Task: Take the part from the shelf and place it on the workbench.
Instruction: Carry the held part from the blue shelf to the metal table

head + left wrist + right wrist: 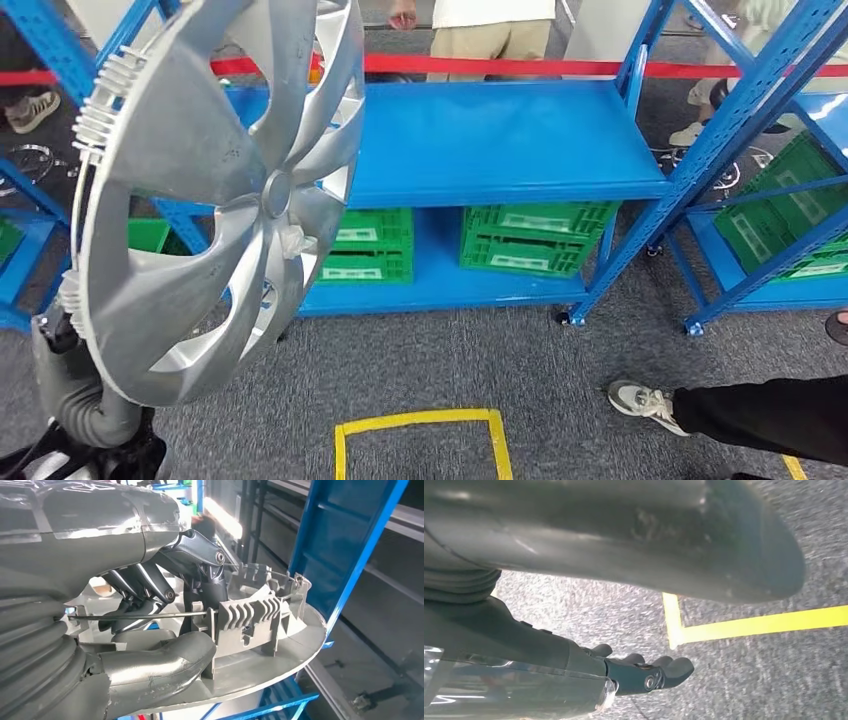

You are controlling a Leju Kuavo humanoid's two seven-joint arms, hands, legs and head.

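The left hand (150, 605) holds a big silver wheel cover (210, 190). Its fingers (145, 585) are clamped on the ribbed rim, with the thumb pressed under the edge. In the head view the wheel cover stands up on its side in the left half of the frame, off the blue shelf (500, 140) and up in the air.

I think the wheel cover could slip. The hand grips just one spot on the rim, and the cover is wide and thin, so a quick swing could make it tip or twist out.

It could also bump things. A blue shelf post (350, 555) stands just beside the rim in the left wrist view. Another blue frame (30, 230) sits close behind the cover at the left edge of the head view. A turn to the left looks tight.

A person's shoe (645, 400) and dark leg are at the lower right, so that side needs care too.

The grey floor (450, 360) in the lower middle, near the yellow square (420, 440), looks open.

The right hand (649, 672) hangs low over the floor, its fingers nearly straight, holding nothing.

No bench is in view.
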